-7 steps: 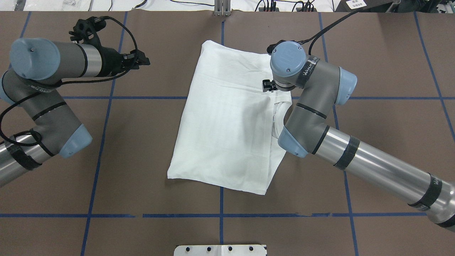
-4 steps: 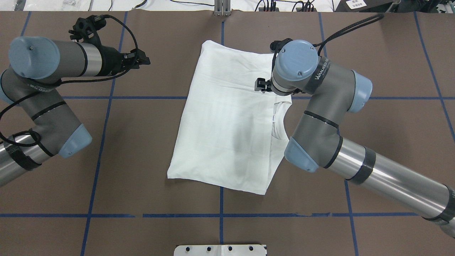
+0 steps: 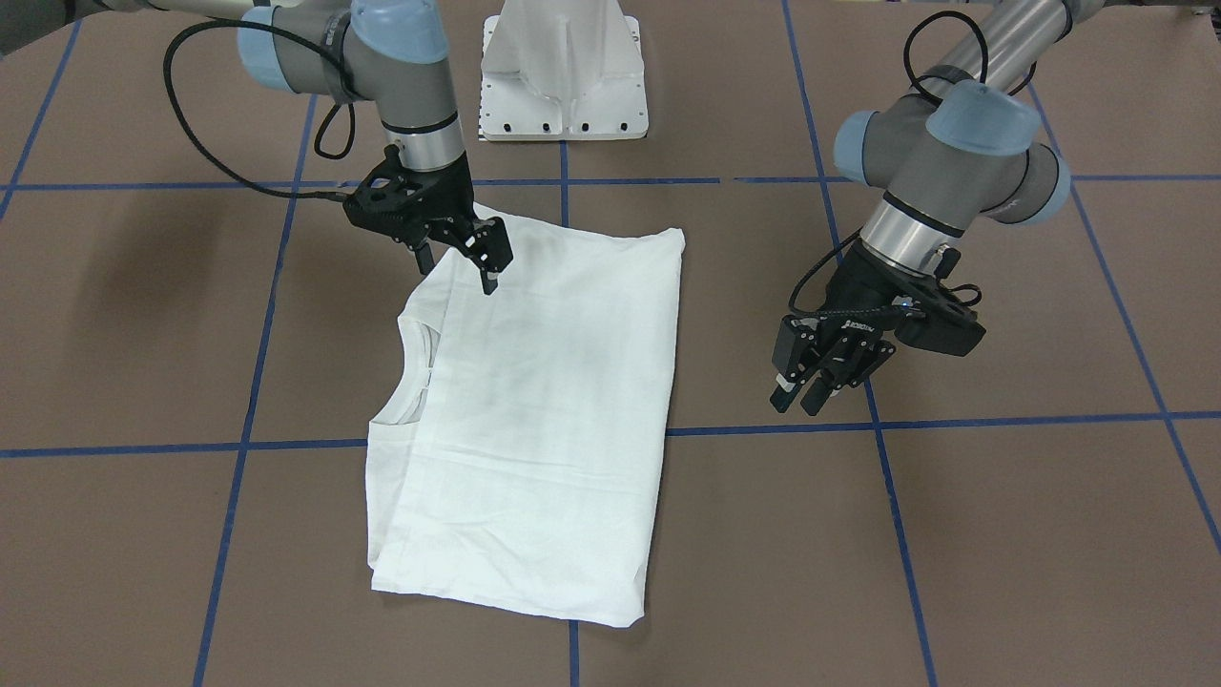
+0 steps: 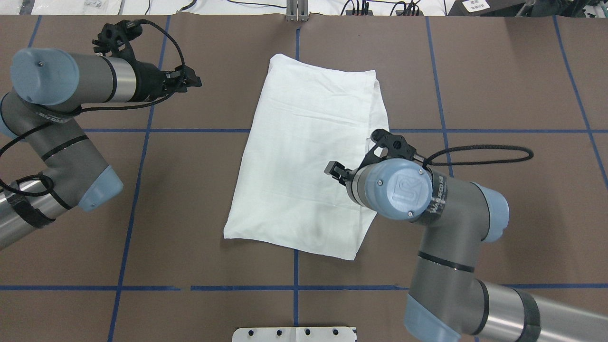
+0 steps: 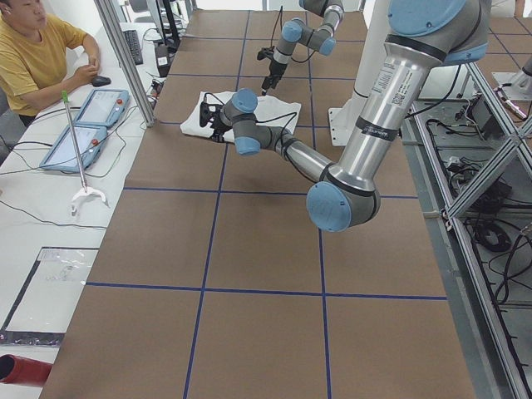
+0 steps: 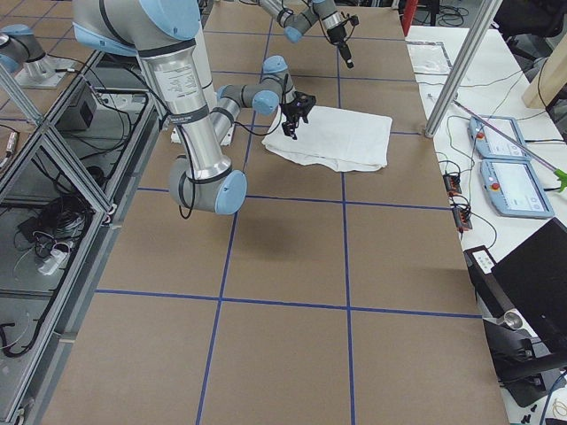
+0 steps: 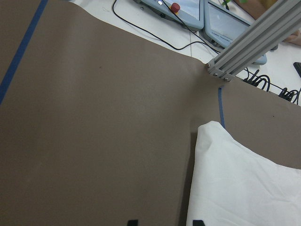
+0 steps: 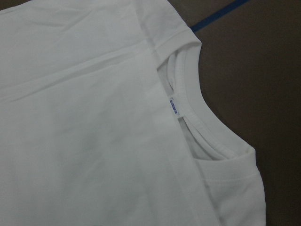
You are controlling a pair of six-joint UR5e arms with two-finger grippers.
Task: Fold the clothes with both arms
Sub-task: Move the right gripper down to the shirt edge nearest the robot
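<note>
Moved my right gripper (image 3: 456, 279) back along the shirt (image 3: 534, 429) past the collar (image 3: 408, 370), fingers spread, empty; my left gripper (image 3: 792, 408) hangs beside the shirt, also spread, unmoved.

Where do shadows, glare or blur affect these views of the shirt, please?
Overhead view: a grey shadow falls on the white shirt beside the right arm. Right wrist view: dim, even light, and the collar tag is too blurred to read. Left wrist view: the shirt's corner looks bright, nearly washed out.
</note>
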